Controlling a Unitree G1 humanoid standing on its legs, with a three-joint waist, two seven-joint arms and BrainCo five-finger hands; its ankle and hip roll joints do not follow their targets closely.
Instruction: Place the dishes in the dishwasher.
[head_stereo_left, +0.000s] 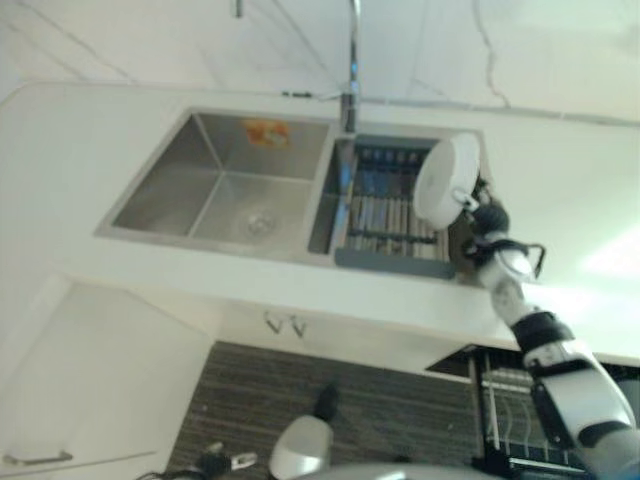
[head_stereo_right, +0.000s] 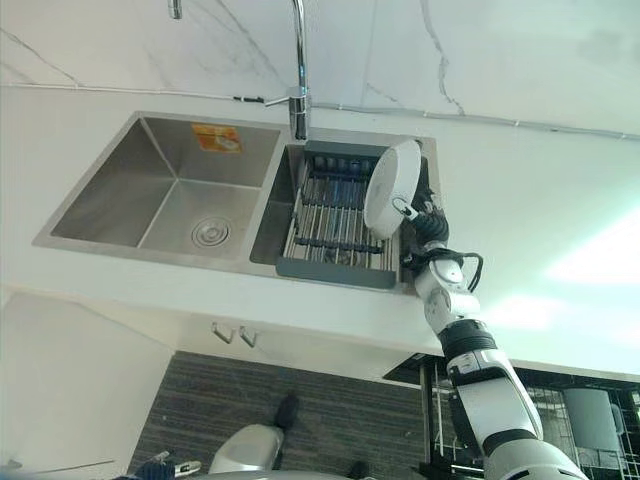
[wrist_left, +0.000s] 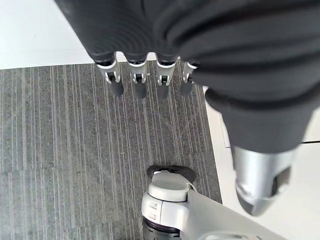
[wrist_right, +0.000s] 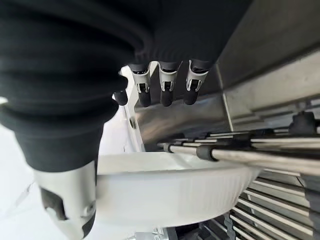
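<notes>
An orange sticker (head_stereo_right: 217, 137) on the sink's (head_stereo_right: 120, 170) back wall is unreadable.

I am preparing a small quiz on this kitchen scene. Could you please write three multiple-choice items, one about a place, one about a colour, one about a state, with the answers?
1. Where is the grey drying rack?
A. in the sink's right basin
B. on the floor
C. in the left basin

2. What colour is the plate?
A. blue
B. white
C. black

3. How is the left robot hand?
A. curled round a cup
B. pressing the tap
C. open, fingers straight, holding nothing

Answers:
1. A: the rack fills the right basin, just under the tap, while the left basin holds no rack.
2. B: the plate, tilted on edge at the right robot hand, is plainly white.
3. C: the left wrist view shows straight fingers over the striped floor.
</notes>
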